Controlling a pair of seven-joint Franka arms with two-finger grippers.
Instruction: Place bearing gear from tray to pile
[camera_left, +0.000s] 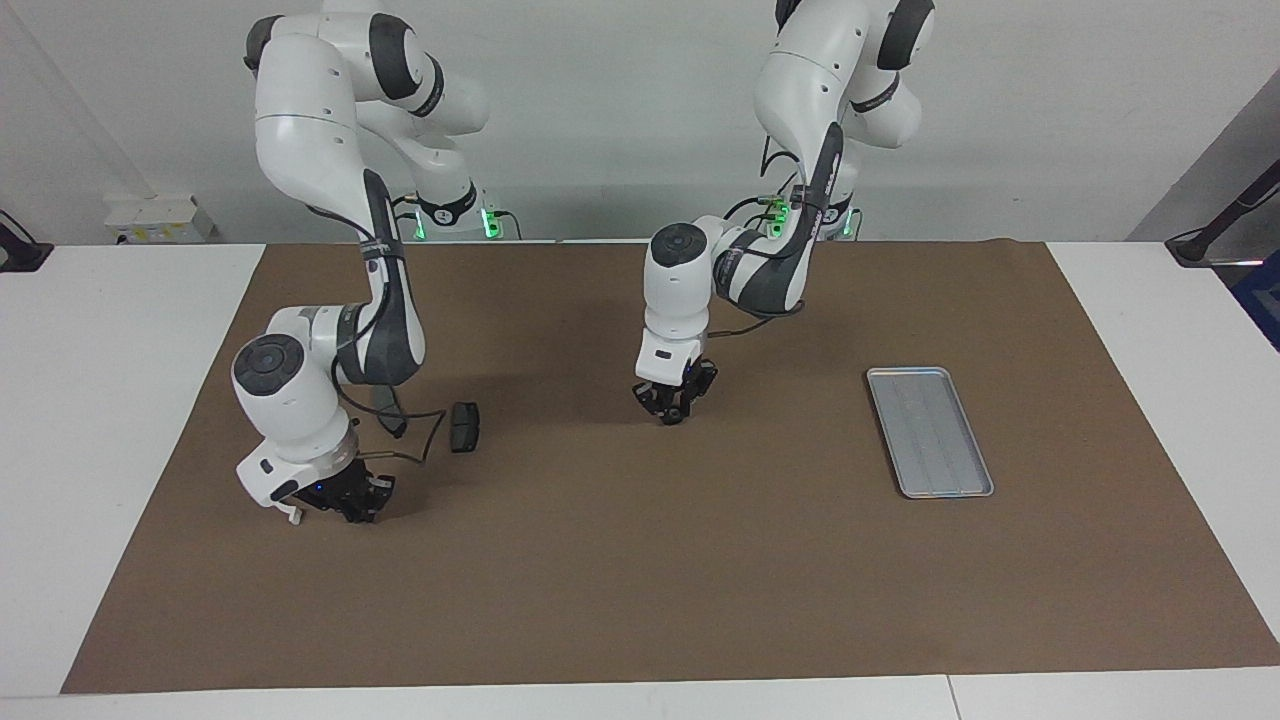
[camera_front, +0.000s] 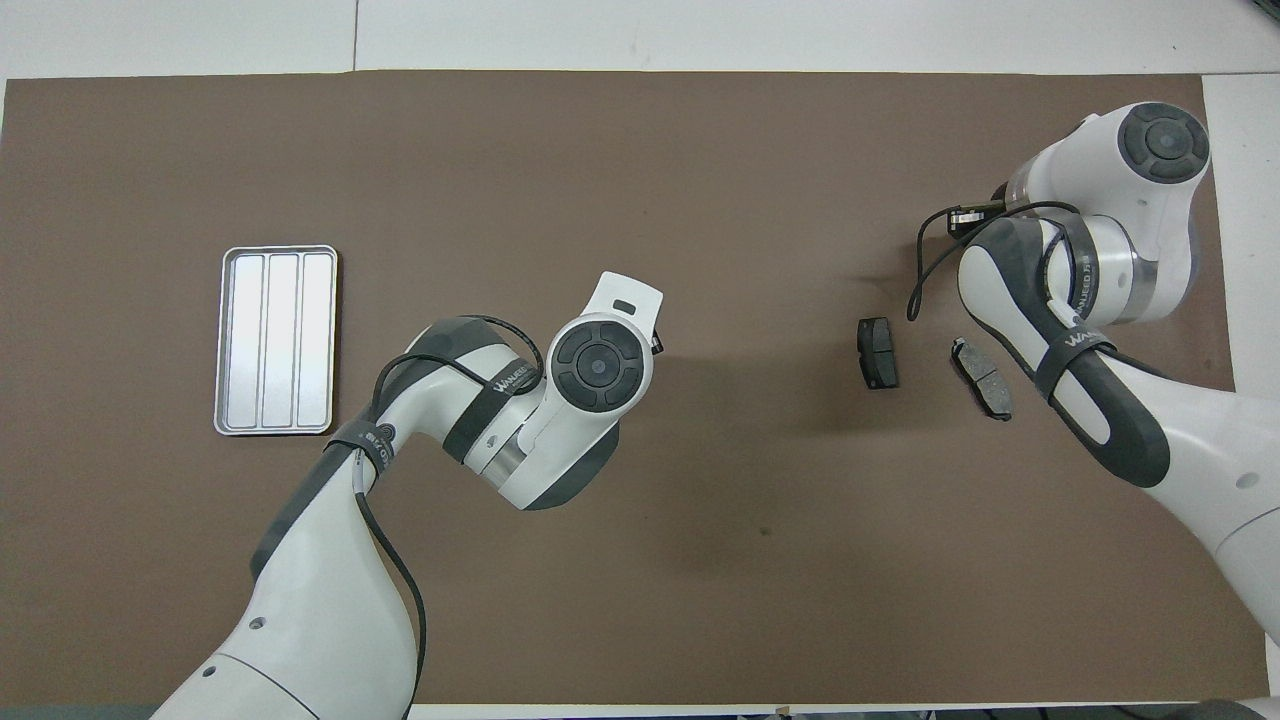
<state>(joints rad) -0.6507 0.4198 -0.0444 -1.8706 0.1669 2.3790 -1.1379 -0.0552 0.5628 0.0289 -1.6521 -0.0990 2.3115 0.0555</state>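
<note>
Tray (camera_left: 930, 432) sits bare, well apart from the left jaws hanging over mid surface (camera_left: 640, 580) between it and the brake pads (camera_left: 464, 427) by the shut, waiting right jaws, so gear likely rides in left jaws, grip can't tell.

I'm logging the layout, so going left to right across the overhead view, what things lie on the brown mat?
tray → left gripper, over bare mat → first brake pad → second brake pad, beside the right arm.
</note>
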